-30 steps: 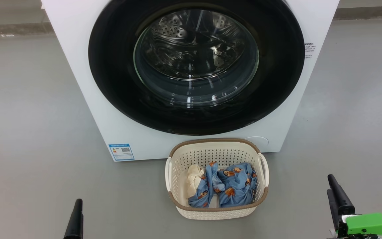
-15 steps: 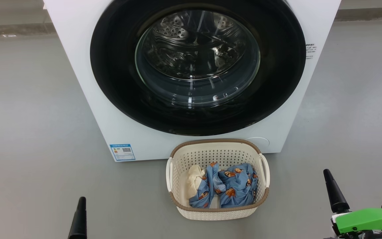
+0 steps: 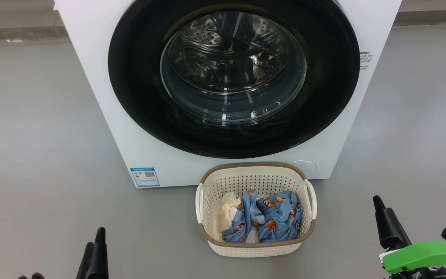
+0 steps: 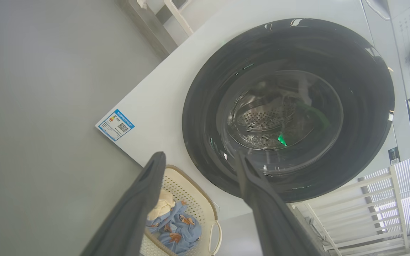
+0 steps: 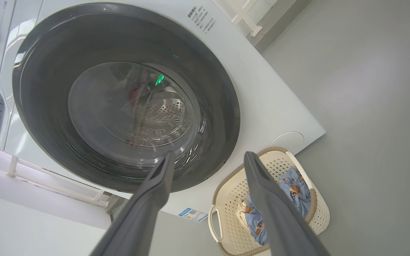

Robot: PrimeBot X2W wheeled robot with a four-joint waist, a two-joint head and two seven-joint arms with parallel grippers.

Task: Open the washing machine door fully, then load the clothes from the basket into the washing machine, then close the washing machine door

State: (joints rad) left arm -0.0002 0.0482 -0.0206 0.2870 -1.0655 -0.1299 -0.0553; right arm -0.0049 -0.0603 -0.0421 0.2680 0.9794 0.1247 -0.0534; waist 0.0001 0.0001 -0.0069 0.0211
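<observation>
Head view: the washing machine door sits shut on the washing machine. The basket stands on the floor just in front of it, with the clothes heaped inside. The left gripper at lower left and the right gripper at lower right hang above the floor, well apart from basket and door.

Left wrist view: its jaws are spread wide and empty, touching nothing.

Right wrist view: jaws likewise wide apart, holding nothing.

We're seeing bright, even light, glare streaks on the door glass, and wide-angle bending in wrist views.
</observation>
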